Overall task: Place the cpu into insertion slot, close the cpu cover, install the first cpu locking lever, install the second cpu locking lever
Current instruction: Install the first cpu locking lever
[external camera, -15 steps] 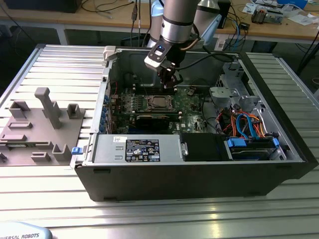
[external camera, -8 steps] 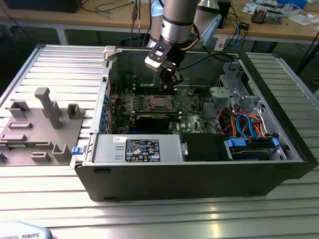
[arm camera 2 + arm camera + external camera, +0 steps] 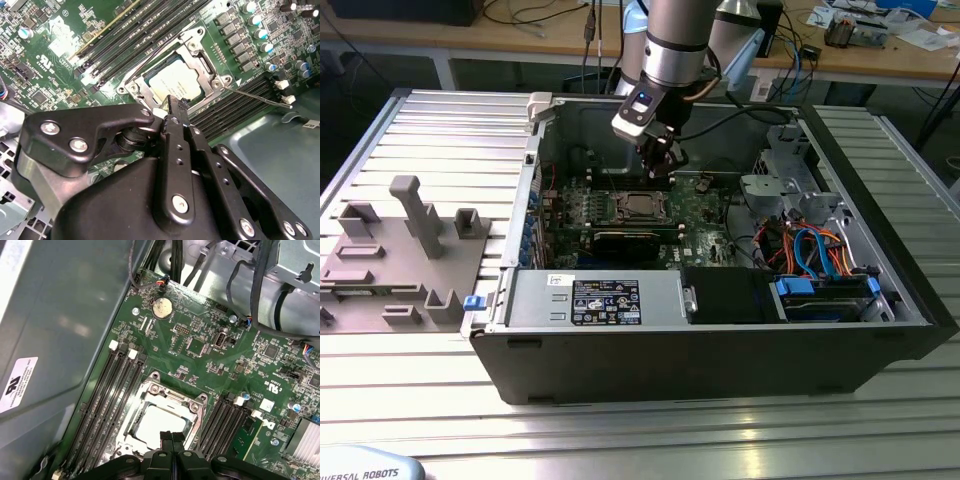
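The arm [image 3: 675,40] above the gripper [image 3: 661,158] is a smooth silver-grey tube with a pale blue joint cap [image 3: 635,15], and a small blue light [image 3: 642,100] glows on the grey wrist block [image 3: 632,118] just over the gripper. The gripper is matte black, its angular link bars [image 3: 85,135] studded with round silver screw heads [image 3: 180,202], narrowing to two slim flat fingers [image 3: 166,437] with square tips.

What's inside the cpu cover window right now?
The cpu lies there, silver top showing through the cpu cover in both wrist views. The tool hides one edge; the insertion slot beneath is covered.
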Available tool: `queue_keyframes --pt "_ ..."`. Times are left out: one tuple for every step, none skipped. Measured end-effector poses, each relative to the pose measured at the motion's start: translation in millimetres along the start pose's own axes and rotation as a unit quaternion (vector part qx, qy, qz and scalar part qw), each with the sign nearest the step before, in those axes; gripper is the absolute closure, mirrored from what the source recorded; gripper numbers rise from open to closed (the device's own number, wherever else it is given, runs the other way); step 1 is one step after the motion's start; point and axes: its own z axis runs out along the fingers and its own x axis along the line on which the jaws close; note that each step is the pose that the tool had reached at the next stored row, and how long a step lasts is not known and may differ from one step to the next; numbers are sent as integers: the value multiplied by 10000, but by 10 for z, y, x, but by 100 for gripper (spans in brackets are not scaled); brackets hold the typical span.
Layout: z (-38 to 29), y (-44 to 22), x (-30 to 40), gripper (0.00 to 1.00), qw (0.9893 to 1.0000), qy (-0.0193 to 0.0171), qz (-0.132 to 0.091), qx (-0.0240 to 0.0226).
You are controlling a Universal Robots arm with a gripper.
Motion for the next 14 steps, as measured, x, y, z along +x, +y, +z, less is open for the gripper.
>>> queue_keyframes --pt "0 0 0 89 10000 -1 -17 0" --pt "0 0 0 89 10000 -2 -32 0" --pt "0 0 0 89 10000 -4 -54 0" --pt "0 0 0 89 10000 -5 -71 -1" --pt "0 0 0 89 10000 -6 -84 -1" --pt "0 0 0 89 10000 -6 -94 -1" --pt "0 0 0 89 9999 -8 -118 -1" --pt "0 0 0 89 9999 -9 -131 -1" --pt "0 0 0 89 9999 -10 -142 -1" --pt "0 0 0 89 9998 -14 -208 -2" --pt "0 0 0 89 9996 -18 -265 -2" --pt "0 0 0 89 9995 -21 -306 -3" --pt "0 0 0 89 9994 -23 -336 -3" --pt "0 0 0 89 9993 -25 -366 -3"
